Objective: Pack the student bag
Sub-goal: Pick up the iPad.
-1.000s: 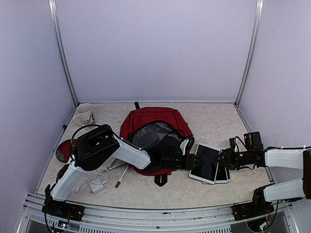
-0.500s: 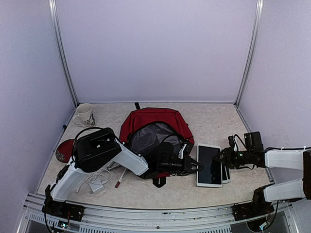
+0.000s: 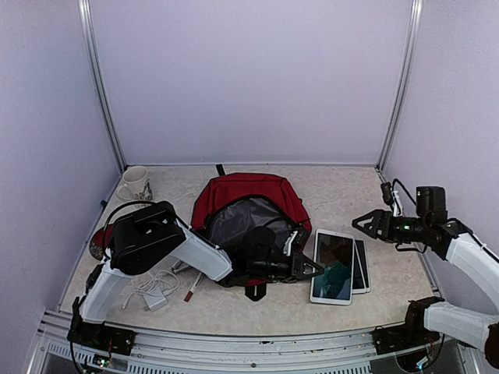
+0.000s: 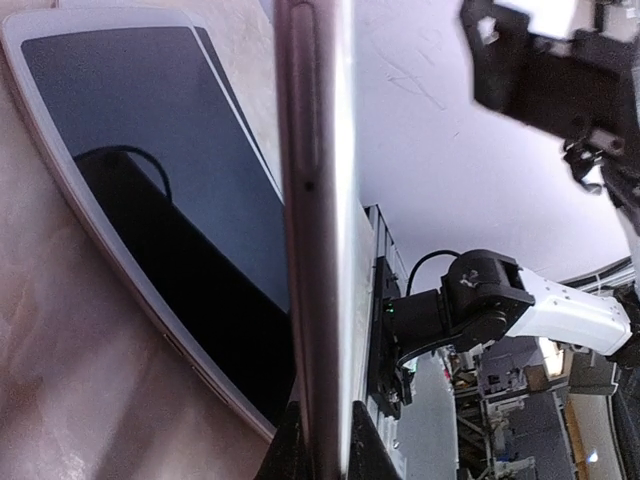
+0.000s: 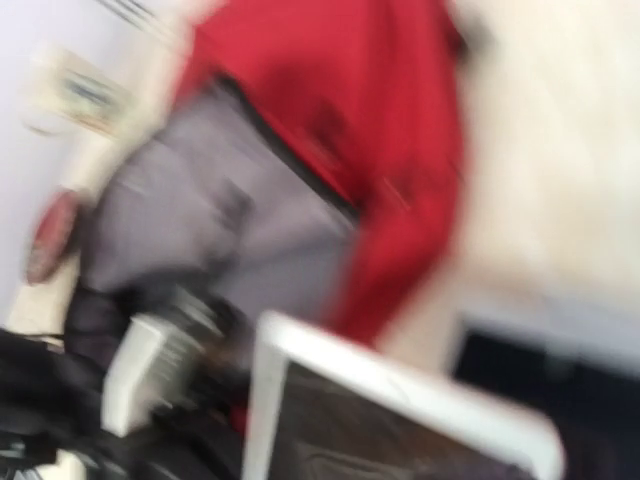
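one student bag [image 3: 249, 191], three tablets [image 3: 361, 266]: left gripper [image 3: 313, 269] clamps the upper tablet [image 3: 334, 266] edge, right gripper [image 3: 360, 226] spread wide, empty

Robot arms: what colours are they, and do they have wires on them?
The left arm and right arm are smooth white tubes with chunky black joints. A thin black cable loops over each one. Each ends in a black two-finger claw, the left gripper and right gripper.

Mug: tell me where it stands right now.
In the top view the mug stands at the far left corner of the table, left of the bag, with a red object nearer the arms.
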Tool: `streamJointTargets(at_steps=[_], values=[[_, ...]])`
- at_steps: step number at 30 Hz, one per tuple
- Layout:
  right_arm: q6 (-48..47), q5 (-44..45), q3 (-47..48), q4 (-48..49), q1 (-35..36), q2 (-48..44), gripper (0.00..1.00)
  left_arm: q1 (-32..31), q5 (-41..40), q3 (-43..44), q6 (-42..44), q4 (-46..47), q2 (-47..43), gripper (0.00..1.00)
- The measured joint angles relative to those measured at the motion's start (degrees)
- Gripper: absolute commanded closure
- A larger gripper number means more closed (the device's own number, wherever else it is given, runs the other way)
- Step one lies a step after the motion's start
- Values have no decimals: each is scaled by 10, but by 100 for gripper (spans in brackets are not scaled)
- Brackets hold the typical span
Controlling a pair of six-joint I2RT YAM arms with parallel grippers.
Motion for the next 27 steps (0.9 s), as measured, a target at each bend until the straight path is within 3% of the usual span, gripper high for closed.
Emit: streamJointTargets(at_steps=[6, 12, 16, 21, 27], values=[[-88, -44, 109, -49, -5, -29, 22, -11, -13, 0, 106, -94, -44, 100], [-167, -132, 154, -81, -5, 62, 25, -16, -21, -14, 228, -177, -103, 100], [-190, -175, 168, -90, 9, 92, 24, -15, -9, -65, 276, -183, -146, 100], [-175, -176, 176, -87, 40, 85, 22, -7, 9, -128, 243, -115, -163, 100], [-73, -164, 89, 15, 41, 16, 22, 9, 0, -176, 157, 8, -163, 100]])
